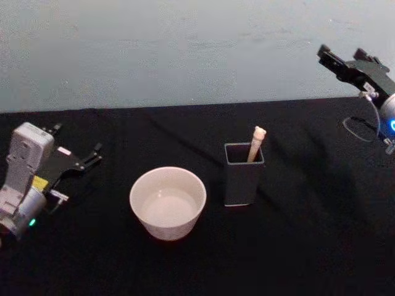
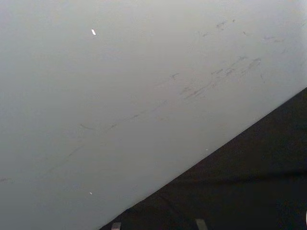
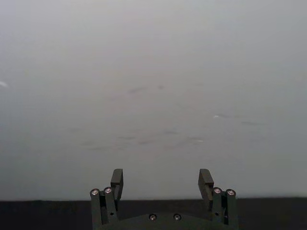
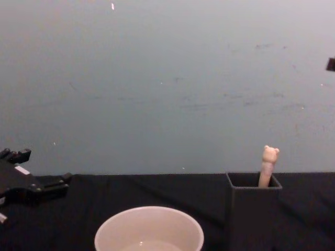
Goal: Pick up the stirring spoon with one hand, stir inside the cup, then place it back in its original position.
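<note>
The stirring spoon (image 1: 256,143) stands in a dark grey square holder (image 1: 242,176) right of centre, its pale handle and bear-head knob (image 4: 270,155) sticking out of the top. The cream-white cup (image 1: 168,201) sits just left of the holder, and it also appears low in the chest view (image 4: 149,231). My left gripper (image 1: 77,142) rests open at the table's left side, well away from the cup. My right gripper (image 1: 341,53) hangs open high at the far right, above and behind the holder. In the right wrist view the right gripper (image 3: 161,178) has nothing between its fingers.
A black cloth covers the table (image 1: 296,246), and a pale wall (image 1: 185,49) rises behind its far edge. A thin cable loop (image 1: 358,129) hangs under the right wrist. Bare cloth lies in front of the cup and to the holder's right.
</note>
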### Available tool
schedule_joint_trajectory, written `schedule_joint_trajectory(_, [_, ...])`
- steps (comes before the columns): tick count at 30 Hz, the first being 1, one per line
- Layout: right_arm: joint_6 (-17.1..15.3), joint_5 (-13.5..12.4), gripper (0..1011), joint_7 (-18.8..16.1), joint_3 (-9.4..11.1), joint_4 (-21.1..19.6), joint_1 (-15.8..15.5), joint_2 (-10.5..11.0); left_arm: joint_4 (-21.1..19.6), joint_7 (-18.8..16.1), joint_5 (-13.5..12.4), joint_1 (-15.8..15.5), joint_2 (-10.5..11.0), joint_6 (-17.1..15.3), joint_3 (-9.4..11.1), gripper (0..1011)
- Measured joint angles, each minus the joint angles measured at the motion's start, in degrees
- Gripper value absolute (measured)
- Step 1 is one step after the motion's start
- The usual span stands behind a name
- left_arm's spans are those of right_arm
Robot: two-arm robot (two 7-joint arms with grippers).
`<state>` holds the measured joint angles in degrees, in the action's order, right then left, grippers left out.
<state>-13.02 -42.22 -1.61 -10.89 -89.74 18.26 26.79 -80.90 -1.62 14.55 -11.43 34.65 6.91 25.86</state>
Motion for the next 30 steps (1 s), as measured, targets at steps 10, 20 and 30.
schedule_joint_trajectory(10, [-4.5,6.3,1002,3.2,-3.4,5.0,0.7,-0.3,0.0,0.0,0.0,0.0,0.0,0.0,0.0,1001])
schedule_joint_trajectory(20, [-6.8,9.5,1002,1.8,-6.4,6.8,-0.7,-0.6,0.0,0.0,0.0,0.0,0.0,0.0,0.0,1001])
schedule_joint_trajectory(30, [-7.7,11.9,1002,-0.1,-7.6,8.3,-1.2,-1.1,0.0,0.0,0.0,0.0,0.0,0.0,0.0,1002])
